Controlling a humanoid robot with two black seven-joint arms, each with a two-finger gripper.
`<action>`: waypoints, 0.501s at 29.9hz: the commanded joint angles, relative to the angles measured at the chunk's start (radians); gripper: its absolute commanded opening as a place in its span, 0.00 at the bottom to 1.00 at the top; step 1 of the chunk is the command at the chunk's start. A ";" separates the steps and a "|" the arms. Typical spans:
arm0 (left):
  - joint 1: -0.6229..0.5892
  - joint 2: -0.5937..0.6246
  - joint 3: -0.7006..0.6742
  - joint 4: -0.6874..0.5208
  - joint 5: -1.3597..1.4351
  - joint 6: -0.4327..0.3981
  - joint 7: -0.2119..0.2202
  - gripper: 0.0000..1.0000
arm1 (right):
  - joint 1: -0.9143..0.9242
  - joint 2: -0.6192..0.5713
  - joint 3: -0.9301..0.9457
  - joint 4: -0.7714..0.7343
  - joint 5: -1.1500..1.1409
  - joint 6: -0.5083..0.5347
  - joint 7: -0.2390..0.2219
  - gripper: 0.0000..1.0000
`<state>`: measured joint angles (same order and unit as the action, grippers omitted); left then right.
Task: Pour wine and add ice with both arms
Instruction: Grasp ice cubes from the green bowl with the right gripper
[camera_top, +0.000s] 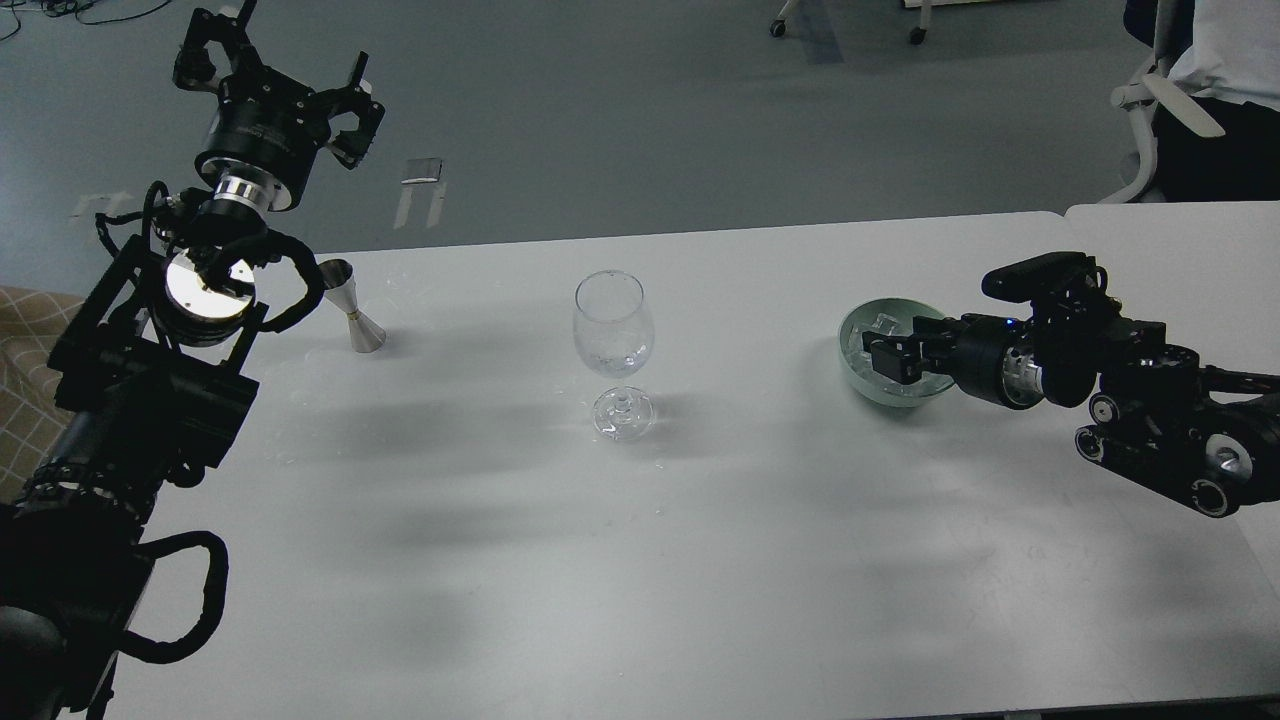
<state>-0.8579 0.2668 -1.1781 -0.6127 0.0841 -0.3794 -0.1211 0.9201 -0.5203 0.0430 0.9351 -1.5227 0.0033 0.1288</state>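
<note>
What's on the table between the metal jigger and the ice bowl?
In the head view, only the wine glass stands between the jigger and the bowl.

Dim, cool light; soft shadows (blurred) across the table

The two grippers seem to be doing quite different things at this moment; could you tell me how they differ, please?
The left gripper is raised high beyond the table's far edge, above the metal jigger, with fingers spread and nothing between them. The right gripper is low, reaching sideways into the pale green bowl that holds the ice; whether its fingers are open or closed cannot be told. Both are black two-finger claws, well clear of the wine glass.
</note>
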 joint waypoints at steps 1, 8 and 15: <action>-0.001 -0.001 -0.002 0.001 0.000 0.000 0.000 0.97 | 0.000 0.013 0.000 -0.013 -0.001 0.000 0.000 0.67; 0.000 -0.001 -0.002 0.001 0.000 -0.001 -0.002 0.97 | -0.004 0.016 -0.003 -0.018 -0.001 0.000 0.000 0.56; 0.000 -0.001 -0.002 0.001 -0.001 -0.001 -0.003 0.97 | -0.009 0.014 -0.006 -0.016 -0.001 0.000 0.000 0.52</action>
<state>-0.8580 0.2654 -1.1796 -0.6120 0.0841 -0.3792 -0.1235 0.9126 -0.5054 0.0387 0.9180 -1.5233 0.0023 0.1287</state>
